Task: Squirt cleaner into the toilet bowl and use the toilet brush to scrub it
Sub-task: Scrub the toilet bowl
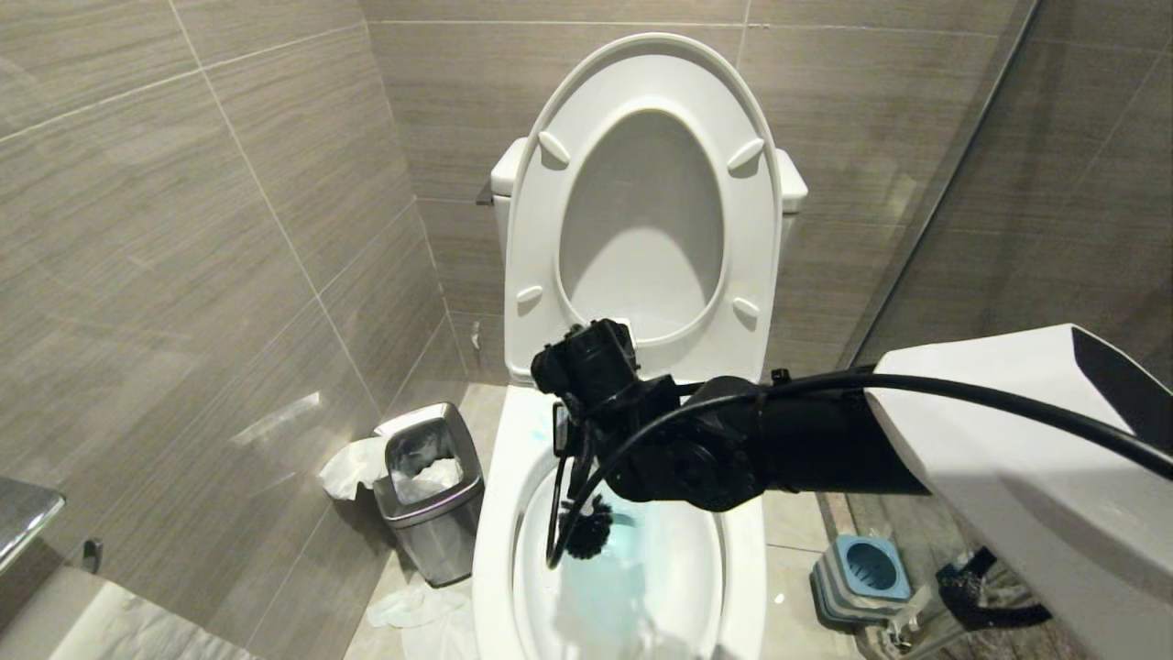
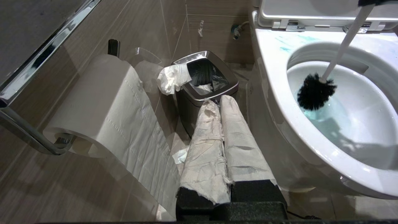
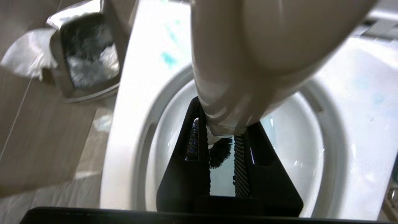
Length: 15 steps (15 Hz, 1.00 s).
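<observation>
Grey-tiled walls enclose the toilet bowl. Right hand pinches the toilet brush, bristles at the basin's nine o'clock beside cleaner; sweep the wall firmly, staying below the rim. Left hand, pressed together, idles.

Shiny white bowl, shiny metal bin

The toilet bowl is smooth and glossy. The waste bin is shiny steel. The toilet brush has rough dark bristles.

Your right arm reaches in from the right across the scene, wrist bent downward, and its right gripper is clamped on a white handle. Your left gripper sits low and parked, its paper-wrapped fingers pressed together.
</observation>
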Motion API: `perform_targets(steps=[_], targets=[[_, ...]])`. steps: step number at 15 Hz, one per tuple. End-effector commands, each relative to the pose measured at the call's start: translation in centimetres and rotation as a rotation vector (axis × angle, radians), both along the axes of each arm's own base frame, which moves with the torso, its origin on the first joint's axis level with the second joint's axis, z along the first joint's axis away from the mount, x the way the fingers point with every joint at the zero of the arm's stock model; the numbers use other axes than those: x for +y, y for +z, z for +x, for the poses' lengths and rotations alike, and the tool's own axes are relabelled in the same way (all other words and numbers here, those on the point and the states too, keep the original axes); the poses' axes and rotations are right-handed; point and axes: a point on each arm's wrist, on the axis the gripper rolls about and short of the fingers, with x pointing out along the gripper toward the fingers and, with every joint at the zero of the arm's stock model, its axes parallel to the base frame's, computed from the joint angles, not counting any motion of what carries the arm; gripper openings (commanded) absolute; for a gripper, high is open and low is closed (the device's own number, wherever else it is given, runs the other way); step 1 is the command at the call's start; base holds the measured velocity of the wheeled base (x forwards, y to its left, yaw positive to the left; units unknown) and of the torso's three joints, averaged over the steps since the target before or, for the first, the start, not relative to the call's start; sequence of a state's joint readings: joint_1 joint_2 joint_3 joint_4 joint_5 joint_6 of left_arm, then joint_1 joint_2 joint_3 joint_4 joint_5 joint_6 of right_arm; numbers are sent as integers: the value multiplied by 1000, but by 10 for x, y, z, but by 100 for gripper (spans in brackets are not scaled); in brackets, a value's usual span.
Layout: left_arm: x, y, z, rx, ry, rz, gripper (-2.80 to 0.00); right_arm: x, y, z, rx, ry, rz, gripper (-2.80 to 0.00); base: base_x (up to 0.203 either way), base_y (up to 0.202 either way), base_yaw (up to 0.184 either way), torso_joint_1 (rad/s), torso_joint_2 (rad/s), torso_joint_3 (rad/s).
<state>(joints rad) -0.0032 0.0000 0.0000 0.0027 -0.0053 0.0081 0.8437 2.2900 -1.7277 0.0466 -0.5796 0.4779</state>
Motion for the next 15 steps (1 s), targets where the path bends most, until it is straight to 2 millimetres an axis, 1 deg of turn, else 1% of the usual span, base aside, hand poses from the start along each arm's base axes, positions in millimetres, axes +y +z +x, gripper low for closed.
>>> perform_targets(steps=[1,3,4,6,8,10,13,15], targets=[[0,0,0,-1,1,0,-280,-6,-5,24,-16,-44,6,-280,0,0,0,0,0,0],[0,0,0,1,-1,0,-280,-9,-3,42,-42,-71,24,-280,0,0,0,0,0,0],[0,0,0,-1,-1,0,-280,-13,-6,51,-38,-88,20,-280,0,0,0,0,0,0],[0,0,0,1,0,0,-280,-17,-7,54,-26,-100,11,-280,0,0,0,0,0,0],[0,0,0,0,1,0,-280,-22,-4,57,-32,-112,8,-280,0,0,0,0,0,0],[0,0,0,0,-1,0,-280,-28,4,52,-11,-115,-12,-280,0,0,0,0,0,0],[0,0,0,0,1,0,-280,-42,21,36,33,-117,-39,-280,0,0,0,0,0,0],[0,0,0,0,0,0,-280,-54,24,22,60,-115,-64,-280,0,0,0,0,0,0]])
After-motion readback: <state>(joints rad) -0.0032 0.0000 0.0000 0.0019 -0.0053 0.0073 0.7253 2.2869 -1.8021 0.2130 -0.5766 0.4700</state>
